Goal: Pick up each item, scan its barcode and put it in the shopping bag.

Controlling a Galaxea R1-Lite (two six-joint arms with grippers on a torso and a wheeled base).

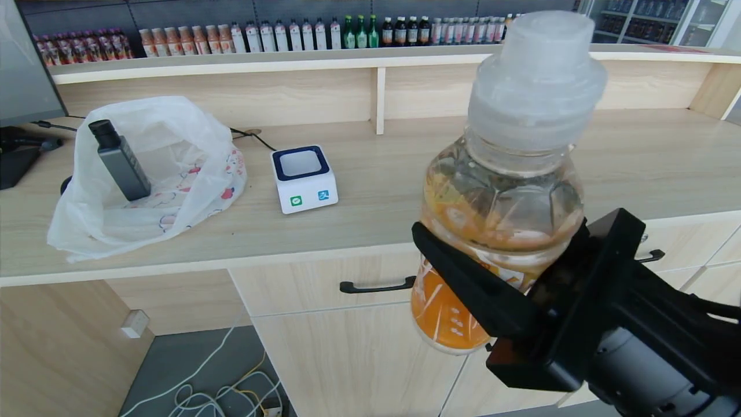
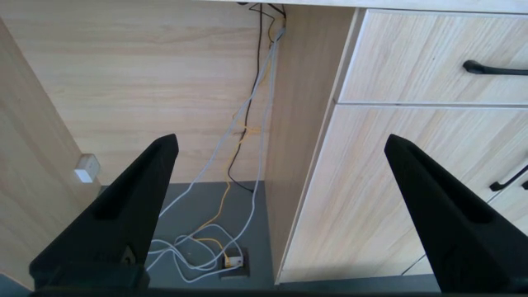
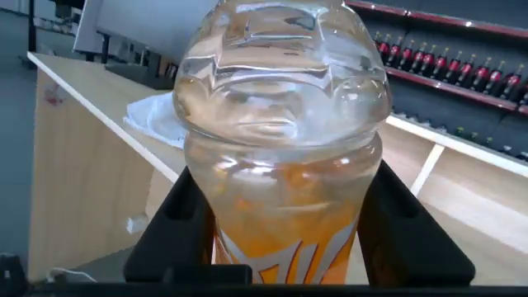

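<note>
Orange drink bottle (image 1: pixel 503 197) upright, held close to the head camera, clamped at mid-body by right pincer (image 1: pixel 501 246). Left pincer (image 2: pixel 280 153) spread wide, holding nothing, low before cabinet fronts (image 2: pixel 412 58). White shopping bag (image 1: pixel 185 168) lies on worktop (image 1: pixel 376 220), grey item (image 1: pixel 118 159) inside; scanner box (image 1: pixel 304 176) just beside it.

Logged pale wood-grain worktop (image 1: pixel 405 174), long, with a raised back ledge (image 1: pixel 231 61) along its far edge. Found white plastic shopping bag (image 1: pixel 191 150) slumped open toward the left end, printed pattern showing inside. Noted dark grey flask (image 1: pixel 118 159) leaning tilted inside the bag, cap toward the far side. Recorded white cube scanner (image 1: pixel 304 178) near the bag on its right, not touching it, dark-rimmed window facing up. Traced thin black cable (image 1: pixel 255 138) on the surface behind the scanner, running toward the bag. Marked black stand (image 1: pixel 17 156) at the far left edge.
</note>
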